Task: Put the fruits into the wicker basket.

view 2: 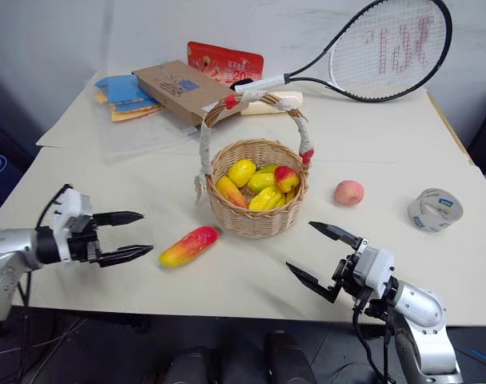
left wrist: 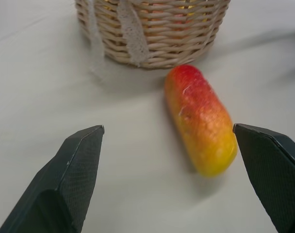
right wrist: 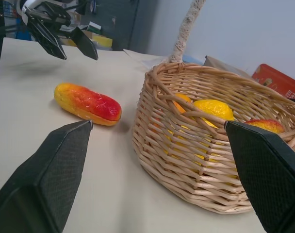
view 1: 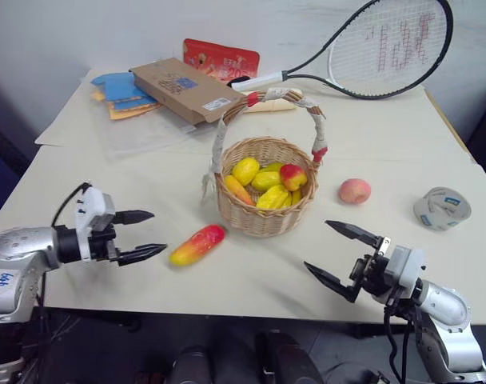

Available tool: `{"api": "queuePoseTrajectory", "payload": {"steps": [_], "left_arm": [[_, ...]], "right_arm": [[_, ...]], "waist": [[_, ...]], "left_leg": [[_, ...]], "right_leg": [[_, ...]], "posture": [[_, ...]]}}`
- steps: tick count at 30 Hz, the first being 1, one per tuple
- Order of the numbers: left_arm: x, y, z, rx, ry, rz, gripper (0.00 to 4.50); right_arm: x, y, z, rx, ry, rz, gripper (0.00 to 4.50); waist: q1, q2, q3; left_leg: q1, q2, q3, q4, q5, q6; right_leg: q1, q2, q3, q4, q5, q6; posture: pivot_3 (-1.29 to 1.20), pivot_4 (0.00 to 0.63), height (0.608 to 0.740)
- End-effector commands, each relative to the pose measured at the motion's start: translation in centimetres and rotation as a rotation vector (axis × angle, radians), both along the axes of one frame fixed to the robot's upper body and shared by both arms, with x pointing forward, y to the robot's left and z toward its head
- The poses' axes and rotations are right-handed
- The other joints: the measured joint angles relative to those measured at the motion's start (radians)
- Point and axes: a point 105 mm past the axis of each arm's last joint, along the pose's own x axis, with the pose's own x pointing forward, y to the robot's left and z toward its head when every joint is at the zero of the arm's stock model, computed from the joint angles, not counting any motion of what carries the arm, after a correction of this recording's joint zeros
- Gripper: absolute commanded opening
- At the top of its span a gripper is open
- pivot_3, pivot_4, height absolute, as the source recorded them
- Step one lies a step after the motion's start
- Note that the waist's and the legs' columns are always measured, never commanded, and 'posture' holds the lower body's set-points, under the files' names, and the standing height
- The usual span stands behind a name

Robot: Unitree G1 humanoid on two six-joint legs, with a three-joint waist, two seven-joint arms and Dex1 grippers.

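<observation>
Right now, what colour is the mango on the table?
Mango: red fading to yellow; left wrist view shows it best.

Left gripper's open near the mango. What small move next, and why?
Probably ease the left gripper forward so its open jaws straddle the mango. The mango lies on the table just ahead of it, outside the wicker basket, untouched.

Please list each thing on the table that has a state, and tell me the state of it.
wicker basket: upright, holds several fruits
mango: lying on table, outside basket
peach: on table, outside basket
tape roll: lying on table
left gripper: open, empty
right gripper: open, empty
</observation>
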Motion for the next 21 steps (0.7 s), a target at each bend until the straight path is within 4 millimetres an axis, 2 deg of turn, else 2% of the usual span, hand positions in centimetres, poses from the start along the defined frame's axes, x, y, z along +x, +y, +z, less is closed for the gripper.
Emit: {"api": "queuePoseTrajectory", "payload": {"steps": [1,5,9,13,15,18,21], "left_arm": [[0.7,-3.1,-0.8,-0.002,0.029,-0.030,4.46],[1.6,-4.8,-3.7,0.066,0.115,0.016,4.46],[1.4,-5.4,-4.9,0.108,0.151,-0.001,4.46],[1.7,-5.4,-4.4,0.109,0.117,0.003,3.63],[1.4,-5.5,-3.6,0.112,0.111,-0.041,2.99],[-0.4,-6.5,0.2,0.081,0.055,-0.236,2.14],[-2.5,-8.3,3.4,0.035,0.016,-0.429,2.01]], "right_arm": [[-0.1,-0.2,0.2,-0.004,-0.031,0.006,4.50],[-0.2,-0.3,0.1,-0.008,-0.037,0.009,4.50],[-0.3,-0.6,0.1,-0.010,-0.041,0.006,4.50],[-0.4,-0.9,0.1,-0.010,-0.045,-0.007,4.50],[-0.5,-1.1,0.1,-0.007,-0.045,-0.014,4.50],[-0.7,-1.3,0.1,-0.006,-0.043,-0.024,4.50],[-0.6,-1.6,0.2,-0.002,-0.045,-0.046,4.50]], "waist": [[-0.001,0.000,0.000],[-0.007,0.000,0.000],[-0.011,0.000,0.000],[-0.008,0.000,0.000],[-0.007,0.000,0.000],[-0.005,0.000,0.000],[-0.004,0.000,0.000]], "left_leg": [[0.000,-0.001,0.000,0.000,0.000,0.000],[0.000,0.000,0.000,0.000,0.000,0.000],[0.001,0.003,0.000,0.000,0.000,-0.003],[0.002,0.003,0.000,0.000,0.000,-0.003],[0.002,0.003,0.000,0.000,0.000,-0.003],[0.001,0.004,0.001,0.000,0.000,-0.003],[0.001,0.004,0.001,0.000,0.000,-0.004]], "right_leg": [[0.000,0.000,0.000,0.000,0.000,0.000],[0.000,0.001,0.000,0.000,0.000,0.000],[0.000,0.006,0.003,0.000,0.000,0.000],[0.000,0.007,0.004,0.001,0.000,0.000],[0.000,0.007,0.005,0.001,0.000,0.000],[0.000,0.007,0.005,0.000,0.000,-0.001],[0.000,0.007,0.005,0.000,-0.001,-0.001]], "posture": [[0.00,0.150,0.740],[0.00,0.150,0.740],[0.00,0.150,0.740],[0.00,0.150,0.740],[0.00,0.150,0.740],[0.00,0.150,0.740],[0.00,0.150,0.740]]}}
